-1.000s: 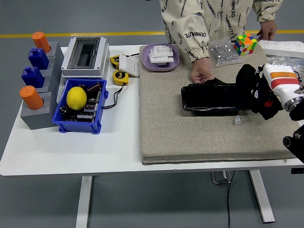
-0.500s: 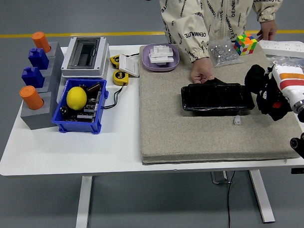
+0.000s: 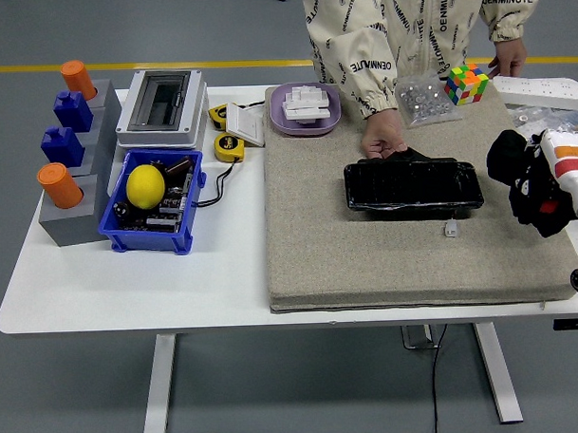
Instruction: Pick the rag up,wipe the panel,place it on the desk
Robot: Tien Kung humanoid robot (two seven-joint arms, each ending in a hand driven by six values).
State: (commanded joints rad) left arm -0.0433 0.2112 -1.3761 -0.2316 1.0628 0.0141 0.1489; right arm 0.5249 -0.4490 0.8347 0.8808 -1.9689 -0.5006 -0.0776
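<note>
We see the black panel (image 3: 413, 186) lying flat on the grey felt mat (image 3: 348, 262), a little to the 2 o'clock side of the mat's middle. A person's hand (image 3: 385, 137) rests at the panel's far edge, at about 11 o'clock from it, touching a dark bit of cloth there (whether that cloth is the rag we cannot tell). The right hand (image 3: 527, 184) sits at 3 o'clock from the panel, clear of it, over the mat's right edge; its black fingers (image 3: 515, 166) look curled, but we cannot tell whether they hold anything. A small white piece (image 3: 451, 229) lies on the mat just at 5 o'clock from the panel. A colour cube (image 3: 467, 83) sits at the mat's far right corner, and the person's other hand (image 3: 509, 57) is just beyond it.
</note>
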